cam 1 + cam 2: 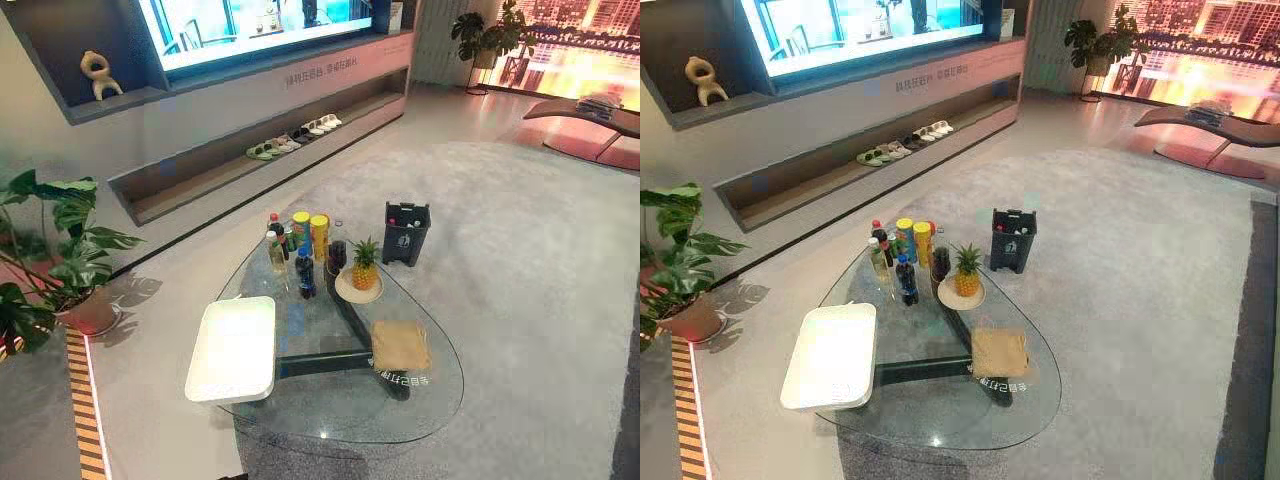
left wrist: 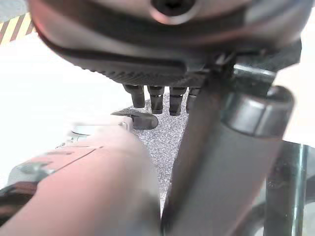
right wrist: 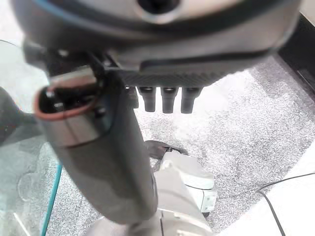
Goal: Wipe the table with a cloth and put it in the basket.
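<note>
Step 1 is not yet begun: the folded tan cloth (image 1: 400, 345) lies untouched on the oval glass counter (image 1: 330, 418), apart from the white rectangular basket (image 1: 232, 350). Next, a hand must reach down and grasp it. The eye views give that layout. The wrist views give the left hand (image 2: 147, 64) and right hand (image 3: 167, 71) over grey carpet (image 3: 246, 128), fingers (image 3: 168, 101) relaxed and empty.
</note>
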{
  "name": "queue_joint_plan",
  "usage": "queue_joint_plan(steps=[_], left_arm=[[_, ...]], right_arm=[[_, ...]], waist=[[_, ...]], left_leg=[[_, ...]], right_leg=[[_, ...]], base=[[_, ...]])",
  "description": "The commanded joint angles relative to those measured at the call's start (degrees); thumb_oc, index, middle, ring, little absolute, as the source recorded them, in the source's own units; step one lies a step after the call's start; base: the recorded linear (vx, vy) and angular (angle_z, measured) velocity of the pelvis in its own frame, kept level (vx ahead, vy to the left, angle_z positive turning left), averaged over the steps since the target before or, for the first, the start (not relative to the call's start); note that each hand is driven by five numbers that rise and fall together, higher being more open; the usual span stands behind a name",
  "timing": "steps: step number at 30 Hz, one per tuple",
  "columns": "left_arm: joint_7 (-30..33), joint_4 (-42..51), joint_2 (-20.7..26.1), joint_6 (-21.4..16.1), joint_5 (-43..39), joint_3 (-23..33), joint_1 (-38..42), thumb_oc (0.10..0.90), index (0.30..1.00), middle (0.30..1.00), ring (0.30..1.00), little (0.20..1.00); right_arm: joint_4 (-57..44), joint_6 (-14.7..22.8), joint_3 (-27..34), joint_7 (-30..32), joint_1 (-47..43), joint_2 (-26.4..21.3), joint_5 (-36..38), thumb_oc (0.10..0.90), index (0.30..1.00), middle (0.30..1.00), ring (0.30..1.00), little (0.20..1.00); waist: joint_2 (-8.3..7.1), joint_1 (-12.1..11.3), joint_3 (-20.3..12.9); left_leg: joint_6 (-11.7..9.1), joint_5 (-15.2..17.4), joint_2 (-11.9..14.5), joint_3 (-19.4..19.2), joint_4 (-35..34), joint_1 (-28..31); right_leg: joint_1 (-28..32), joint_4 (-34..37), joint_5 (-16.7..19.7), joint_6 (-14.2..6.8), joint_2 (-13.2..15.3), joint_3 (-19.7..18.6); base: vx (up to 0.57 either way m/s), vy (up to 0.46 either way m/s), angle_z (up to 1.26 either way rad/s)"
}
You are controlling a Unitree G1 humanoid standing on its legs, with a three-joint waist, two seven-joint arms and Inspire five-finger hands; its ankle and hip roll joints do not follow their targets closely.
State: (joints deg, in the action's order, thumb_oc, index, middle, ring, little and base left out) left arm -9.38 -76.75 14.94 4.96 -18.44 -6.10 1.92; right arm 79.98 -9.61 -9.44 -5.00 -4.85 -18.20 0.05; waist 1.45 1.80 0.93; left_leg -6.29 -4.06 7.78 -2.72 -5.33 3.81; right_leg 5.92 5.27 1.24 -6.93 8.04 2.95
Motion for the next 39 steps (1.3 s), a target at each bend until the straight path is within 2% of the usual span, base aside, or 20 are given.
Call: queue_joint_plan(steps=[1,8,30,39], left_arm=[[-0.09,-3.10,0.37,-0.74,0.56,-0.29,5.32,0.800,0.900,0.900,0.900,0.900],[0.09,-2.84,0.25,-2.06,-0.09,-0.29,5.35,0.800,0.900,0.900,0.900,0.900],[0.17,-2.71,0.59,-2.74,0.97,-0.50,5.33,0.800,0.900,0.900,0.900,0.900],[0.88,-2.59,1.50,-3.56,-0.58,0.99,4.73,0.800,0.900,0.900,0.900,0.900]], right_arm=[[2.86,-0.30,-2.05,-0.86,-3.54,0.41,-1.11,0.800,0.900,0.900,0.900,0.900],[2.91,-0.21,-2.04,-0.66,-3.60,0.33,-1.05,0.800,0.900,0.900,0.900,0.900],[2.82,-0.50,-1.90,-0.86,-3.65,0.15,-0.88,0.800,0.900,0.900,0.900,0.900],[2.79,-0.05,-0.51,0.58,-3.05,-0.63,0.31,0.800,0.900,0.900,0.900,0.900]], waist=[[-0.69,-0.58,3.09],[-0.68,-0.67,3.27],[-0.85,-0.77,3.19],[-0.94,-0.57,3.55]], left_leg=[[2.13,4.78,-3.79,-1.59,0.33,1.79],[2.14,4.75,-3.85,-1.44,0.33,1.72],[2.14,4.81,-3.88,-1.42,0.33,1.76],[2.02,4.35,-4.01,-1.44,0.33,1.24]], right_leg=[[0.45,-0.27,-0.59,0.41,-1.35,4.15],[0.42,-0.27,-0.59,0.44,-1.32,4.32],[0.45,-0.27,-0.66,0.42,-1.46,4.31],[-0.12,-0.27,-0.06,0.14,-1.51,3.58]], base=[[-0.17,0.039,-0.38],[0.00,0.000,0.00],[0.00,0.000,0.00],[0.04,0.000,0.00]])
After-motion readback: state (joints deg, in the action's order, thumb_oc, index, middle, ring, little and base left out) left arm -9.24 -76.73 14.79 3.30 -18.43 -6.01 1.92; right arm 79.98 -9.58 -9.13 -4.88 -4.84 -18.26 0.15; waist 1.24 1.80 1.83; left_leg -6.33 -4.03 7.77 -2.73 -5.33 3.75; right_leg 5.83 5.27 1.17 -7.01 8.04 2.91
